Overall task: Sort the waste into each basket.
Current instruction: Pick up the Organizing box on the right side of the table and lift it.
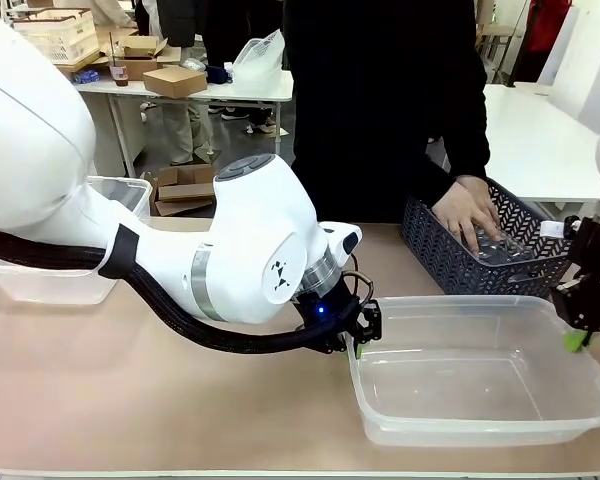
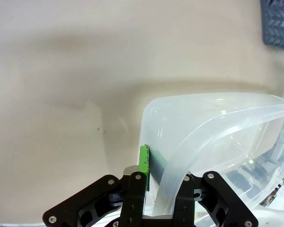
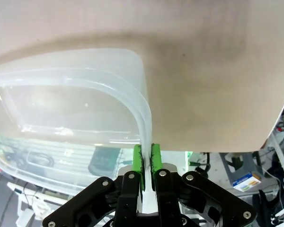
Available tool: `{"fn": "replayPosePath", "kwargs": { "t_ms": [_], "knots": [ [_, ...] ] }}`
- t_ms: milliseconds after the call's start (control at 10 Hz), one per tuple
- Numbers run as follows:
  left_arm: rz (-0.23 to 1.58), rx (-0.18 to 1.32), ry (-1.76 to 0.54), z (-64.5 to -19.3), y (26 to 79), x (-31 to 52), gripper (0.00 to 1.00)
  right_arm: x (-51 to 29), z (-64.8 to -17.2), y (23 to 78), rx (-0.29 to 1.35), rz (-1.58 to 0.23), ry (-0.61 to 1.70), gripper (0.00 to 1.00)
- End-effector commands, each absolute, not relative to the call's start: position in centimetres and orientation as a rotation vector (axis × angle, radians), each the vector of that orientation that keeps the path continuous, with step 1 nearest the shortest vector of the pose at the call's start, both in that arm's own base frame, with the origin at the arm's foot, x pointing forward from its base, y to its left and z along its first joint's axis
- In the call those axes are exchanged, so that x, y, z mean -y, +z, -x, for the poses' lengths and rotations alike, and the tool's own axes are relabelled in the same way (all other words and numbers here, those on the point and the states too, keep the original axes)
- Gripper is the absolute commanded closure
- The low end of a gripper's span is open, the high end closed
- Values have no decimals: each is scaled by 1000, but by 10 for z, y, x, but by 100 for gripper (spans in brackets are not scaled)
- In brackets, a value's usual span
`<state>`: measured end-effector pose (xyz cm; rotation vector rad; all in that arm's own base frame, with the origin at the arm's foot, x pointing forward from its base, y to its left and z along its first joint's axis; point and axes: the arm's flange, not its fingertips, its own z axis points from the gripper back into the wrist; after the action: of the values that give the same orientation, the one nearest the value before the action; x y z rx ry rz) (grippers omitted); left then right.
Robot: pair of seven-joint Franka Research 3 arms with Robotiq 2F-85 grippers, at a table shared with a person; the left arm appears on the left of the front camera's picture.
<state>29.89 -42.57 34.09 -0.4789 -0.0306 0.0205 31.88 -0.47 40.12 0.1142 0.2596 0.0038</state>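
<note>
A large clear tub (image 1: 480, 400) stands empty on the table at the front right. My left gripper (image 1: 358, 335) is shut on the rim at the tub's left end; in the left wrist view the gripper (image 2: 160, 165) pinches the rolled rim (image 2: 180, 156) beside a green pad (image 2: 143, 161). My right gripper (image 1: 578, 335) is shut on the rim at the tub's right end, with both green pads (image 3: 139, 163) pressed on the rim (image 3: 146, 127) in the right wrist view. A person's hand (image 1: 467, 215) rests on a clear plastic bottle (image 1: 502, 250) inside the dark blue lattice basket (image 1: 440, 250).
A second clear tub (image 1: 50, 275) sits at the table's far left, partly behind my left arm (image 1: 180, 240). The blue basket (image 2: 278, 23) stands just behind the large tub. The bare tabletop (image 1: 130, 400) stretches across the left and front.
</note>
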Motion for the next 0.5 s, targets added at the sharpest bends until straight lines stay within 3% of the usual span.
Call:
{"fn": "replayPosePath", "kwargs": {
  "t_ms": [0,400],
  "knots": [
    [562,89,-9,-292,384,416,100,-20,-151,307,-199,-112,-18,100],
    [579,181,-36,-291,483,360,100,-48,-195,425,-207,-49,-29,100]
  ]
}}
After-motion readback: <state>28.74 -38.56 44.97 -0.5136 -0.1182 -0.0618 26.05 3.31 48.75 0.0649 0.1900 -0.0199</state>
